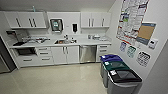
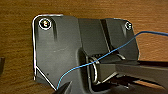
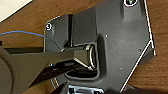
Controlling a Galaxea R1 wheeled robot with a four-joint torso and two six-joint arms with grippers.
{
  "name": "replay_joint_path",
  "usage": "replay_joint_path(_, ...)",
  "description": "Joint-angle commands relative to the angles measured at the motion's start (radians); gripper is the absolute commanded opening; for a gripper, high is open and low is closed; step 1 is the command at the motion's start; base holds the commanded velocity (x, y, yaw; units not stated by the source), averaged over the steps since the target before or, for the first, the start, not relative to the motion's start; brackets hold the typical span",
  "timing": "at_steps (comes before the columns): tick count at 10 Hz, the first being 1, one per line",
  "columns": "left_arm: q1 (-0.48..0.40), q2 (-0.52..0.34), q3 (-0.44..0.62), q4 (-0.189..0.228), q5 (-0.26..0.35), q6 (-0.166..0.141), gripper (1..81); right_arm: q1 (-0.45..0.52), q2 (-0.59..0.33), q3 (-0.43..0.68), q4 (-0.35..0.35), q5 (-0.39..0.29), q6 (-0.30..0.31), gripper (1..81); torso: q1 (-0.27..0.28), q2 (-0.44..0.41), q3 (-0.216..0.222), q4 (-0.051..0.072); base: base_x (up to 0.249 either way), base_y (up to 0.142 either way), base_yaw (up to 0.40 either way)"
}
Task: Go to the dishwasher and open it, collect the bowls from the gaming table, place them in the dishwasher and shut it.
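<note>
The dishwasher (image 1: 87, 53), door closed, sits under the counter (image 1: 75, 43) at twelve o'clock; three lidded bins (image 1: 120, 72) at one. Pincer states: cannot tell.

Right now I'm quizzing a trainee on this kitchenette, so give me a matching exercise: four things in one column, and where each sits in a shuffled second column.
Things:
1. dishwasher
2. sink
3. bins
4. posters

Places:
A. along the right-hand wall, on the floor
B. set into the countertop, under the upper cabinets
C. pinned on the right-hand wall
D. under the countertop, right of the white double doors, shut

Pairs: 1-D, 2-B, 3-A, 4-C
</note>
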Motion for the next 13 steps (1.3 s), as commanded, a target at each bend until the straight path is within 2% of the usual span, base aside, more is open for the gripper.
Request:
replay_joint_path(1,-0.037,-0.015,0.011,0.009,0.057,0.004,81.1,0.036,-0.021,0.015,-0.013,-0.061,0.001,81.1,0.0,0.0,0.0,0.0,0.278,0.0,0.0)
replay_joint_path(6,-0.037,-0.017,0.011,0.009,0.057,0.004,81.1,0.041,-0.016,0.016,-0.016,-0.062,-0.004,81.1,0.001,0.0,0.0,0.0,0.254,0.0,0.0)
replay_joint_path(13,-0.035,-0.015,0.011,0.01,0.059,0.004,81.1,0.041,-0.013,0.015,-0.018,-0.064,-0.006,81.1,0.0,0.001,0.0,0.0,0.15,0.0,0.0)
